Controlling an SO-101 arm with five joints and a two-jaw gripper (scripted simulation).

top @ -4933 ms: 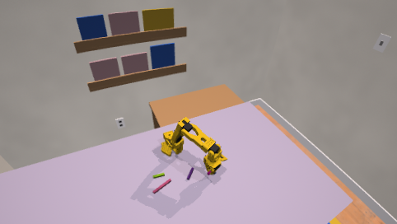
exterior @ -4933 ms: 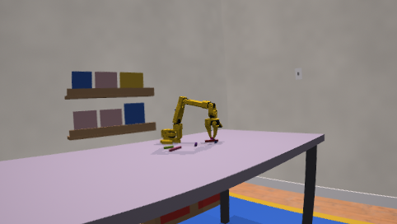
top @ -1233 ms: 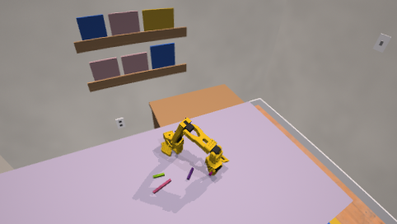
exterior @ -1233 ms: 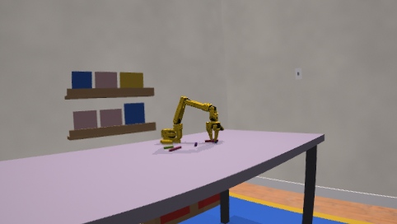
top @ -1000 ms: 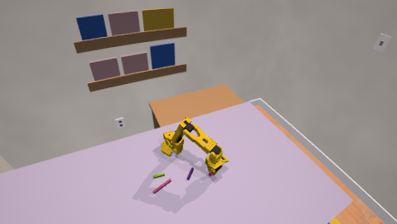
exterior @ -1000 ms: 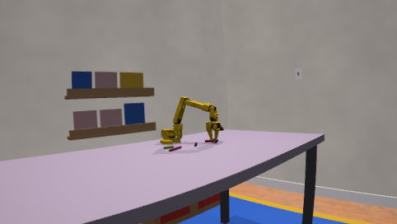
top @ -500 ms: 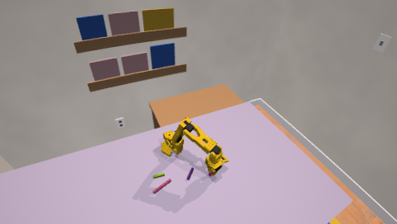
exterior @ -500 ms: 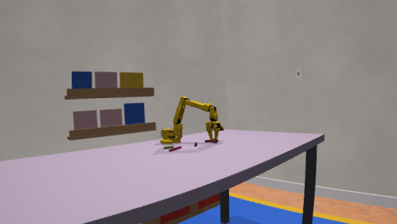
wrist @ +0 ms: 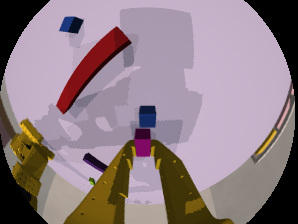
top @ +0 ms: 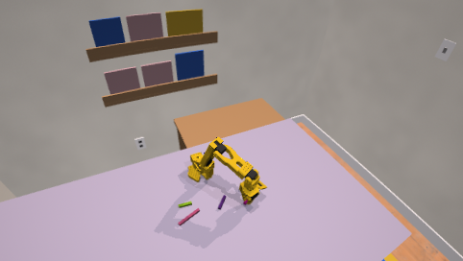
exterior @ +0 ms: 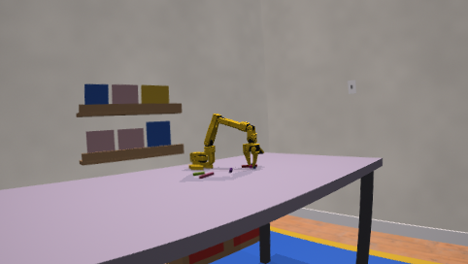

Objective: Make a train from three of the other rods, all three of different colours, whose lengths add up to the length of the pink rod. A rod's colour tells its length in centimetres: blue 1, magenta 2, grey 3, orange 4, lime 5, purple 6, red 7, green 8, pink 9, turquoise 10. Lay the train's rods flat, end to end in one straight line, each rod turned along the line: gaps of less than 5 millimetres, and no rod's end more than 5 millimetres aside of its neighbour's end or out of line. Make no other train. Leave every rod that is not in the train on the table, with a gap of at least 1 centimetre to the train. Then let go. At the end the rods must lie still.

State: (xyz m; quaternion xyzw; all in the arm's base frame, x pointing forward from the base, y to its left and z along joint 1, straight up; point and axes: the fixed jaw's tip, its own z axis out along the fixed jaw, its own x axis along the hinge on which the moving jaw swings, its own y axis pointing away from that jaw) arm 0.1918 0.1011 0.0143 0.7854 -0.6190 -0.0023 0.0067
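With the short magenta rod [wrist: 143, 143] pinched between the tips of the yellow claw [top: 248, 201] [exterior: 251, 165] [wrist: 143, 150], just beside a small blue block-like rod [wrist: 147, 116], something light and stiff is being handled, best gripped mid-length across its sides.

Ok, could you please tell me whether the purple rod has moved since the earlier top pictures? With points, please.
No, the purple rod [top: 221, 202] [wrist: 95, 162] has not visibly moved: in the top view it keeps its place relative to the pink rod [top: 189, 217].
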